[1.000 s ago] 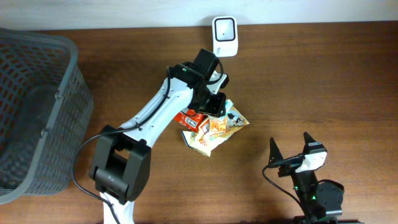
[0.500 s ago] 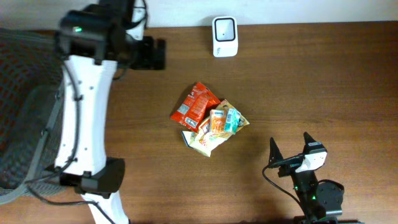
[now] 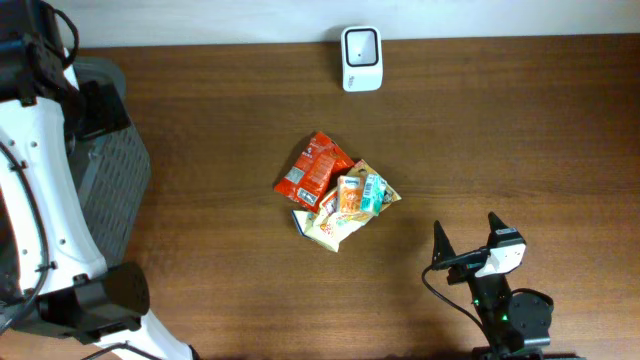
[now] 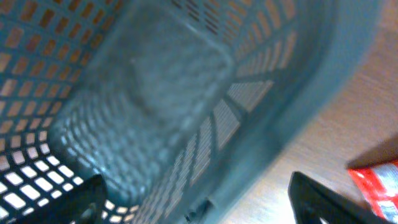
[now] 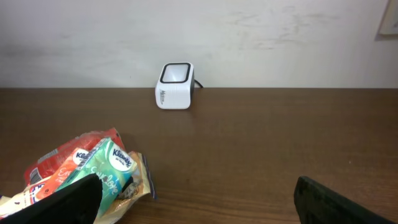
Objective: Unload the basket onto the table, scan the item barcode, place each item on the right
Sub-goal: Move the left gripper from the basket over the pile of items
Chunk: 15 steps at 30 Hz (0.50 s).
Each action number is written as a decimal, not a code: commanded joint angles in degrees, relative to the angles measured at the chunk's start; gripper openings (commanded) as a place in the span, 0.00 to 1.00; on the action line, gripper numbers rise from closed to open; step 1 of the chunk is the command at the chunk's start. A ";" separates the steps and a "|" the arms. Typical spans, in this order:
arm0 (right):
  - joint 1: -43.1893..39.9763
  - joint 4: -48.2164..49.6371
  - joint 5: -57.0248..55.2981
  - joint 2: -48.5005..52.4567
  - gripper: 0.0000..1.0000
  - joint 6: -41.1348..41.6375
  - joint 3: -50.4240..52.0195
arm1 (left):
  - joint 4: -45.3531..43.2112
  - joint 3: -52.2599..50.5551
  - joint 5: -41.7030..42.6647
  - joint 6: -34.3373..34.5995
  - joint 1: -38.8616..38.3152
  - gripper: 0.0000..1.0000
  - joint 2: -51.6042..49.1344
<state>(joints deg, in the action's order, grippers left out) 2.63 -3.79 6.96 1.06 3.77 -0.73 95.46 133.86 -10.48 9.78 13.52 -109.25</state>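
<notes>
My left arm (image 3: 40, 200) stretches over the basket (image 3: 120, 170), left pincer (image 4: 202, 199) released and empty, right pincer (image 3: 468, 240) likewise spread near the front edge, while the packets (image 3: 338, 200) lie heaped mid-table, apart from the scanner (image 3: 360, 45).

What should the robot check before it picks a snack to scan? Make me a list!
1. The left fingers are open, nothing between them: ok.
2. The right fingers are open, nothing between them: ok.
3. The scanner has its window uncovered: ok.
4. The pile of snack packets lies free, nothing on top: ok.
5. A barcode shows on a packet: cannot tell, too small.
6. The left arm is near the pile: not ok, it is over the grey basket.
</notes>
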 commanded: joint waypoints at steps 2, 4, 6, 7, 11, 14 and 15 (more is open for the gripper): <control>0.42 -0.07 0.09 -0.22 0.98 -0.35 0.42 | -3.04 -7.15 -1.57 -0.79 0.90 0.92 0.48; 0.39 -0.07 0.09 -0.22 0.98 -0.35 0.42 | -4.61 -10.16 5.14 -5.25 0.90 0.95 0.48; 0.39 -0.07 0.09 -0.22 0.98 -0.37 0.42 | -6.97 -13.44 6.23 -5.55 0.92 0.96 0.48; 0.39 -0.07 0.09 -0.22 0.98 -0.35 0.42 | -8.81 -14.97 6.21 -5.55 0.92 0.94 0.48; 0.42 -0.07 0.11 -0.22 0.98 -0.35 0.42 | -16.28 -17.07 5.90 -5.55 0.92 0.73 0.48; 0.39 -0.07 0.09 -0.22 0.98 -0.35 0.42 | -20.96 -17.07 0.98 -5.51 0.92 0.62 0.48; 0.39 -0.07 0.09 -0.22 0.98 -0.35 0.42 | -22.21 -17.07 -0.50 -5.49 0.92 0.61 0.46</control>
<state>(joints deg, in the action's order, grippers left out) 2.63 -3.77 6.96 1.06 3.79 -0.73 75.29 116.86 -6.11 4.47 14.00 -109.19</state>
